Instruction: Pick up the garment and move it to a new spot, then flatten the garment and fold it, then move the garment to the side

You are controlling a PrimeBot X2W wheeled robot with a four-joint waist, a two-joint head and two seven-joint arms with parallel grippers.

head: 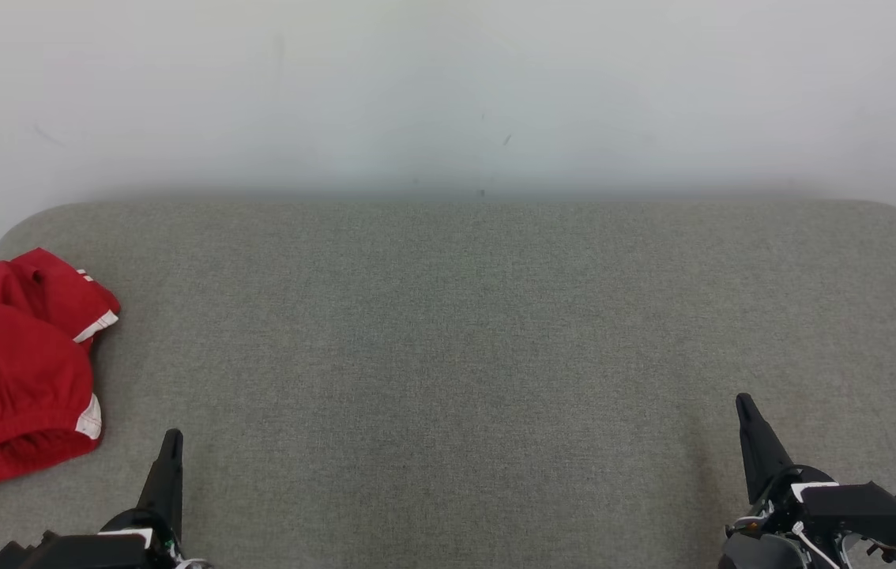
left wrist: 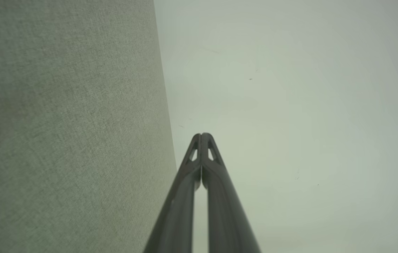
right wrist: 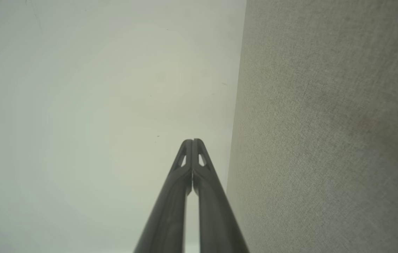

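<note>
Red garment [head: 13,371] is seen crumpled at the far-left table [head: 448,332] edge, just left of the left gripper [head: 171,442], nearer than the right gripper [head: 744,407]; both are pressed together, empty.

The red garment [head: 13,371] was cut off by the frame's left edge, its full shape hidden; the left tool [head: 172,437] and the right tool [head: 743,401] ran past the bottom edge at the lower corners; the bench [head: 480,332] was cropped there and at both sides.
</note>
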